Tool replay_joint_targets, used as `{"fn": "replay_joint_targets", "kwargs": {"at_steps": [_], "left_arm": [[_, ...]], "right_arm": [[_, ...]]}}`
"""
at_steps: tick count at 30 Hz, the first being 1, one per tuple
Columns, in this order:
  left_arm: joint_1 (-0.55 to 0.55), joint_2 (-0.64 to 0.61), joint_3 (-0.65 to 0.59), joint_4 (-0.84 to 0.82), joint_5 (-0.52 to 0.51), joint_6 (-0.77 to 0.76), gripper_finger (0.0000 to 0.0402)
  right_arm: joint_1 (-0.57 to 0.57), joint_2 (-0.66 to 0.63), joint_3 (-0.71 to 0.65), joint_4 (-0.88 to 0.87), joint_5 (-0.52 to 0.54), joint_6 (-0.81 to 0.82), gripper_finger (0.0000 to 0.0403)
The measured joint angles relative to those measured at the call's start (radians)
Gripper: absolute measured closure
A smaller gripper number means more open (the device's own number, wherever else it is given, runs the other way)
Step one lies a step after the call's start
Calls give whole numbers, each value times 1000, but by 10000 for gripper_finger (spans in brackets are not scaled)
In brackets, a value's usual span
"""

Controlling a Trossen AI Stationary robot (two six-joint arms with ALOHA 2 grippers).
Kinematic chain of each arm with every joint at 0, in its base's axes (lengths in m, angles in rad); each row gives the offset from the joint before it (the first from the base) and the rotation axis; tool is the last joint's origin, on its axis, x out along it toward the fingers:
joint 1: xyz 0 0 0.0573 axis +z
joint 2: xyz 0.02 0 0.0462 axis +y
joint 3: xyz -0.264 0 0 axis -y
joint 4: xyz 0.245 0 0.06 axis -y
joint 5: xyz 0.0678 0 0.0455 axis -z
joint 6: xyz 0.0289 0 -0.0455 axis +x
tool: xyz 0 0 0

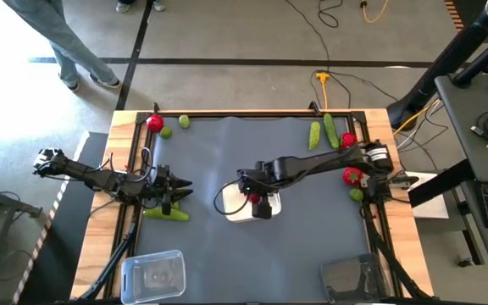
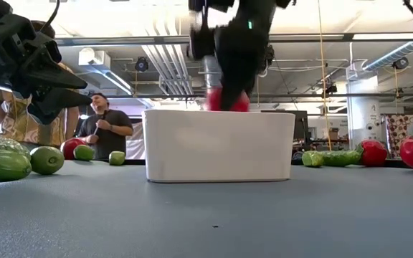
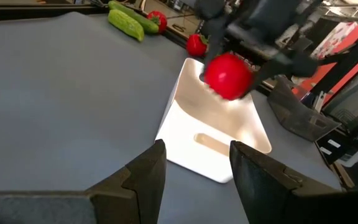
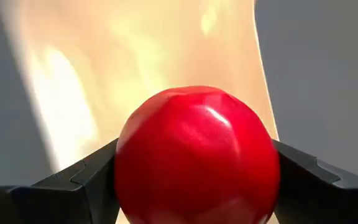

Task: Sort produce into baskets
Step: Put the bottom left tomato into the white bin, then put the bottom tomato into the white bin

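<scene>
My right gripper (image 1: 257, 202) is shut on a red tomato (image 4: 196, 155) just above the white tray (image 1: 252, 209) at the table's middle; the tomato also shows in the left wrist view (image 3: 227, 75) and the low view (image 2: 226, 100). My left gripper (image 1: 180, 188) is open and empty at the table's left, beside a green cucumber (image 1: 166, 213) that lies on its side on the mat. Two more cucumbers (image 1: 322, 132) lie at the far right, tomatoes (image 1: 352, 176) and a lime (image 1: 356, 195) at the right edge, and a tomato (image 1: 154, 123) and limes (image 1: 184, 122) at the far left. My right gripper pinches the tomato by its two opposite sides (image 4: 124, 163) between its two fingers. The fingers come from above, pointing down. The tomato is lifted clear, over the white tray's inside.
A clear tray (image 1: 152, 276) stands at the near left and a dark smoky tray (image 1: 352, 278) at the near right. The mat between the trays and the far edge is open. People stand beyond the table's far side.
</scene>
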State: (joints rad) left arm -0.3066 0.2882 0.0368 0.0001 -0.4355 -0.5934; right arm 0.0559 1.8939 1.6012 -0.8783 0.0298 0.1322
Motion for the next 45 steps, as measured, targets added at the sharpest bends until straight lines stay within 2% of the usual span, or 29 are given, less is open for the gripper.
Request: {"fn": "replay_joint_targets", "kwargs": {"at_steps": [8,15,21,28,32,39,42,45], "left_arm": [[0,0,0,0,0,0,240],[0,1,0,0,0,0,240],[0,2,0,0,0,0,240],[0,2,0,0,0,0,240],[0,3,0,0,0,0,240],[0,4,0,0,0,0,240],[0,5,0,0,0,0,240],[0,5,0,0,0,0,240]], "right_arm": [[-31,114,2,-104,23,-56,96],[-30,130,6,-121,82,-73,47],[-31,87,52,-194,104,-65,37],[-34,-38,132,-446,190,9,38],[-72,-178,17,-562,190,166,38],[-249,-420,-364,-590,115,502,38],[-341,-462,-476,-585,32,527,38],[-419,-465,-557,-585,-15,450,38]]}}
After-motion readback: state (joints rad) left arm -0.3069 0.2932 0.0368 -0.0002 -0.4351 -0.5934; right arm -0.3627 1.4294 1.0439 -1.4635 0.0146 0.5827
